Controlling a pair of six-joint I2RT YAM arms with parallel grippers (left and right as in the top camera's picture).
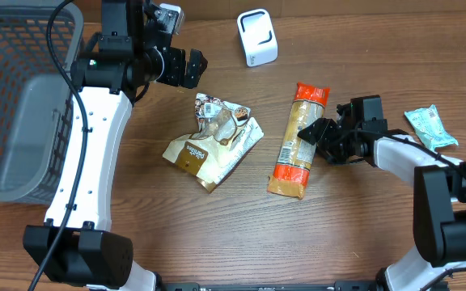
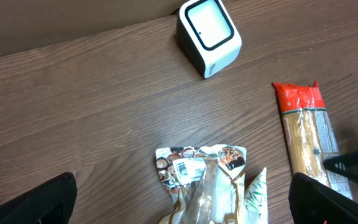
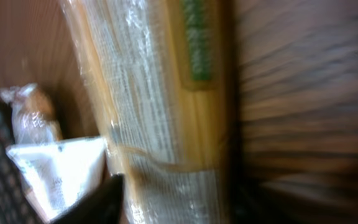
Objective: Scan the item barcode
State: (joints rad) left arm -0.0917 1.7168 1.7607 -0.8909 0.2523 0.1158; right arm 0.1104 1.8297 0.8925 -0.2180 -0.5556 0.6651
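A long spaghetti pack [image 1: 296, 141] with orange ends lies on the wooden table right of centre. My right gripper [image 1: 310, 133] reaches in from the right and is closing on its middle. In the right wrist view the pack [image 3: 160, 93] fills the space between the dark fingers [image 3: 95, 202]. A barcode shows on it. The white scanner [image 1: 257, 37] stands at the back, also seen in the left wrist view [image 2: 209, 36]. My left gripper [image 1: 191, 69] hangs open and empty above the table's back left, its fingers [image 2: 42, 199] spread wide.
A crumpled brown and white snack bag [image 1: 215, 139] lies mid-table, its white label [image 2: 188, 167] facing up. A teal packet [image 1: 431, 127] sits at the far right. A grey mesh basket [image 1: 23, 97] stands on the left edge.
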